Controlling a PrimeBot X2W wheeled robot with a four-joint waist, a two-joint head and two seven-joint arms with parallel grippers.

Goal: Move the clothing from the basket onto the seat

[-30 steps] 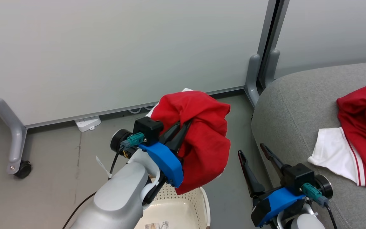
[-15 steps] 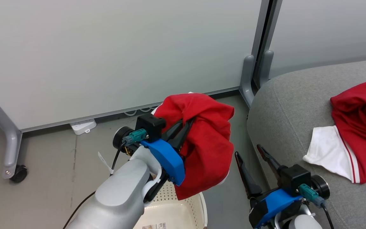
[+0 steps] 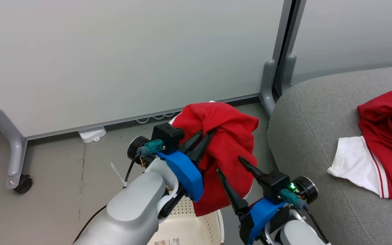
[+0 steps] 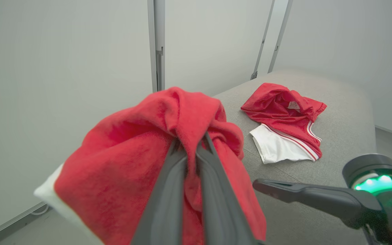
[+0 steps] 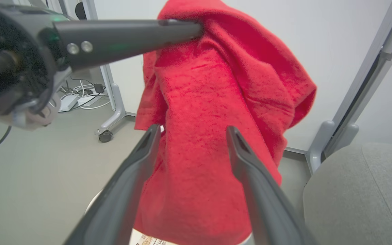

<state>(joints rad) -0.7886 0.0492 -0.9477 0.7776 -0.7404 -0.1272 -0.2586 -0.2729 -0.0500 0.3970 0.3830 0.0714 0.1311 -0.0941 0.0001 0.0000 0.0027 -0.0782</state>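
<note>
While striped garment lies on seat, plain red garment hangs over basket, pinched tight in left gripper; right gripper gaping, empty, beside it. Roughly halfway imo.

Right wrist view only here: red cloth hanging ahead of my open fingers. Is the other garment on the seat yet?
Observer: Yes. The red-and-white garment lies on the seat.
Operator: Is the left end effector properly clamped on the red garment?
Observer: Left wrist view: shut, with a fold pinched between its fingers.
Operator: Room to set it down?
Observer: Head view: bare grey seat shows between its left edge and the red-and-white garment.
</note>
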